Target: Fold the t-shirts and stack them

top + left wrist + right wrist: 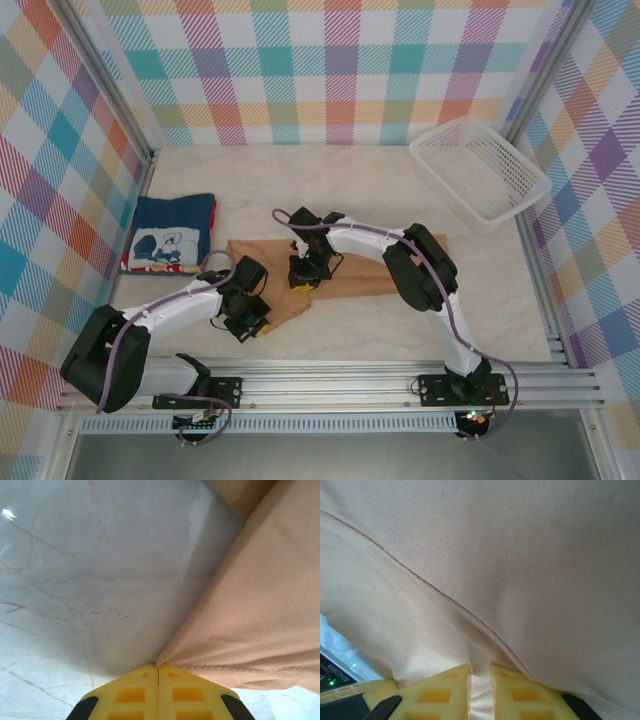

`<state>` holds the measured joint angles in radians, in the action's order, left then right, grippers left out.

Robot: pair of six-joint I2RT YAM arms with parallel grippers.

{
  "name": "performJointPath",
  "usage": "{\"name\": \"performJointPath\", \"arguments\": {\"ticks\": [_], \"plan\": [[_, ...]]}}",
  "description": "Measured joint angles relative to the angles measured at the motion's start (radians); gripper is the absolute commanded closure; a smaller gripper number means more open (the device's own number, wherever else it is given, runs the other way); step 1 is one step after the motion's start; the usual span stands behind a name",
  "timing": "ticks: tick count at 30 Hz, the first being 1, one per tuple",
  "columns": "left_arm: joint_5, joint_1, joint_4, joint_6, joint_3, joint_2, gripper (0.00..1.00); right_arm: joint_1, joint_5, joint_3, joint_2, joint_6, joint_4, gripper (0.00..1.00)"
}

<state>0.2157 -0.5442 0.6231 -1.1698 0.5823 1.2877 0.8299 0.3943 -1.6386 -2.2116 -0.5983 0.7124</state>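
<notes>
The tan-orange t-shirt [258,252] lies partly folded in the middle of the table. My left gripper [258,322] is at its near-left corner; in the left wrist view the yellow jaws of the left gripper [158,667] are shut on a corner of the tan cloth [260,605]. My right gripper [303,278] bears down on the shirt's middle, and in the right wrist view the right gripper's jaws are slightly apart over the tan cloth [520,555]. The navy blue t-shirt [175,232] lies folded at the left, white cartoon print up.
A white mesh basket [478,168] stands tilted at the back right corner. Checked walls close the table on three sides. The marble tabletop [330,180] is bare behind the shirts and at the near right.
</notes>
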Motion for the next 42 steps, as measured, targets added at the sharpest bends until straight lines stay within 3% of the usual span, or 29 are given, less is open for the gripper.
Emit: {"name": "performJointPath", "arguments": {"ticks": [8, 16, 27, 35, 42], "plan": [[-0.031, 0.000, -0.023, 0.005, 0.098, 0.009, 1.00, 0.000, -0.001, -0.010, 0.000, 0.001, 0.017, 0.79], [-0.072, 0.005, 0.082, 0.027, 0.253, 0.016, 1.00, -0.017, -0.007, -0.048, 0.000, 0.001, 0.048, 0.76], [-0.086, 0.078, 0.119, 0.086, 0.355, 0.146, 1.00, -0.080, -0.003, -0.058, 0.013, -0.008, 0.069, 0.75], [-0.081, 0.128, 0.114, 0.131, 0.399, 0.224, 1.00, -0.096, -0.008, 0.025, 0.132, 0.002, 0.072, 0.71], [-0.075, 0.134, 0.109, 0.159, 0.418, 0.247, 1.00, -0.095, 0.078, 0.175, 0.217, -0.043, 0.102, 0.65]]}}
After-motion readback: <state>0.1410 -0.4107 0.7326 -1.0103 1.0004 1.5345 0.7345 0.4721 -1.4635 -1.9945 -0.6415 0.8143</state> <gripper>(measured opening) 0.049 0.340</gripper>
